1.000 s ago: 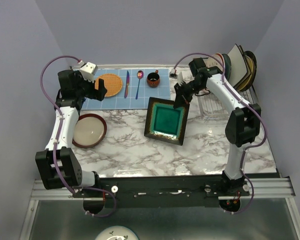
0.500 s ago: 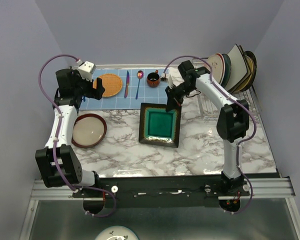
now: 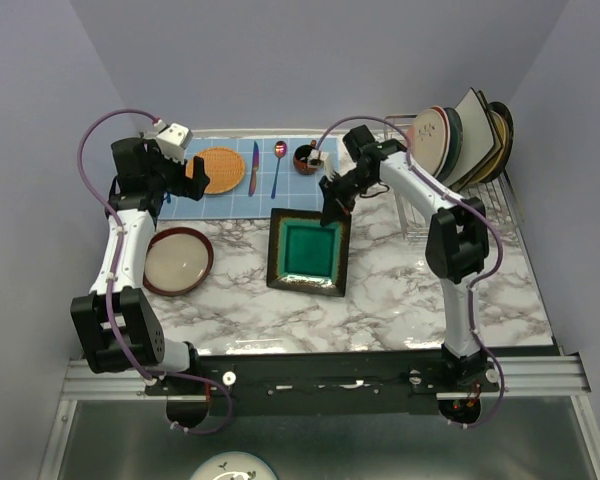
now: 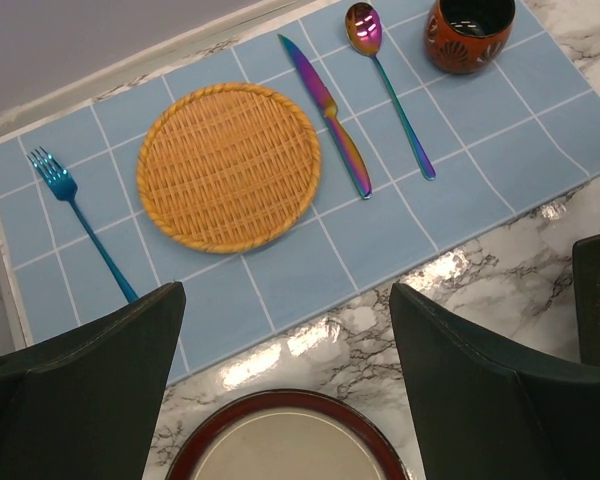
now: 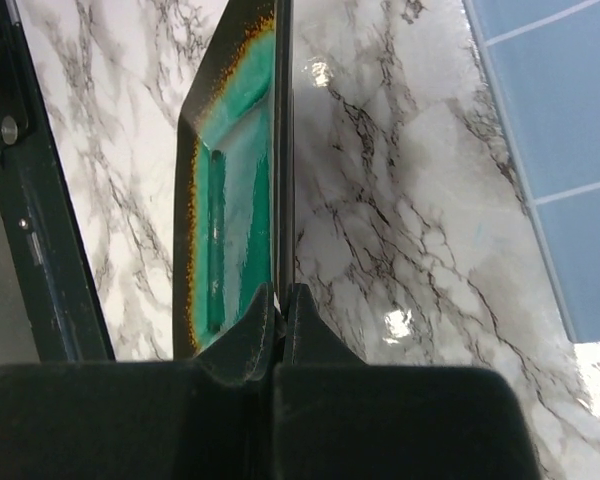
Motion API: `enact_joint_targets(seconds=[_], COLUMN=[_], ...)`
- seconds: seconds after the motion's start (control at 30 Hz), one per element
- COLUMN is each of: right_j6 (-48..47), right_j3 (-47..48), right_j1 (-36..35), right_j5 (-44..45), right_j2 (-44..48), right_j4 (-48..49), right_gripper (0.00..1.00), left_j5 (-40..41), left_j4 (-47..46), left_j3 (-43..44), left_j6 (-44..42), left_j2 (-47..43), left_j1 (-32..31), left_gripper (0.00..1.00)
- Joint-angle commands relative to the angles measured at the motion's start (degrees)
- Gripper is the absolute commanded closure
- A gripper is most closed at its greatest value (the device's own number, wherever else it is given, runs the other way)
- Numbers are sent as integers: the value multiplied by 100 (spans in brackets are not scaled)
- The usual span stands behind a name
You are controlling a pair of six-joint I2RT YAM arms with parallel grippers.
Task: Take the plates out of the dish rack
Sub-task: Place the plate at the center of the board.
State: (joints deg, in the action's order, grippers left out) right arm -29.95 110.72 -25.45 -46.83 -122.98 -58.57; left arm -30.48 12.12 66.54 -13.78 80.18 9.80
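Observation:
A square teal plate [image 3: 308,250] with a dark rim hangs tilted over the middle of the marble table, and my right gripper [image 3: 332,205] is shut on its far edge. In the right wrist view the plate [image 5: 230,200] runs edge-on away from the right gripper [image 5: 281,290]. Several more plates [image 3: 465,130] stand upright in the silver dish rack [image 3: 425,220] at the back right. A red-rimmed cream plate [image 3: 178,260] lies flat at the left. My left gripper [image 3: 195,178] hovers open over the placemat's near edge, with that plate [image 4: 280,450] just below the left gripper [image 4: 285,300].
A blue placemat [image 3: 220,200] at the back holds an orange woven mat [image 4: 228,165], a fork [image 4: 75,215], a knife [image 4: 330,110], a spoon [image 4: 385,80] and a dark-red cup [image 3: 306,158]. Walls close in at the back and both sides.
My right arm has carried the teal plate leftward, away from the rack toward the table's middle. The left arm has barely moved.

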Motion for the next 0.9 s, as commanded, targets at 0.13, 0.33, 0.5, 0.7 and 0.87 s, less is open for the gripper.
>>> enact_joint_targets(seconds=[0.13, 0.33, 0.5, 0.7, 0.87], right_j6=[350, 420, 587, 692, 842], right_j3=[485, 556, 897, 1338, 1575], right_j1=[-329, -495, -557, -680, -786], right_j5=[-793, -652, -608, -371, -283], right_j2=[-288, -499, -797, -1263, -1562], right_j4=[56, 161, 320, 354, 460], right_gripper=[99, 99, 99, 99, 99], left_j5=[-107, -90, -107, -55, -46], left_j4=[36, 10, -8, 36, 45], left_j3=[-10, -80, -80, -106, -133], left_j6=[-169, -230, -222, -336, -415], left_j2=[59, 33, 33, 32, 24], left_j1=[39, 39, 39, 39, 39], left_gripper=[8, 8, 8, 8, 8])
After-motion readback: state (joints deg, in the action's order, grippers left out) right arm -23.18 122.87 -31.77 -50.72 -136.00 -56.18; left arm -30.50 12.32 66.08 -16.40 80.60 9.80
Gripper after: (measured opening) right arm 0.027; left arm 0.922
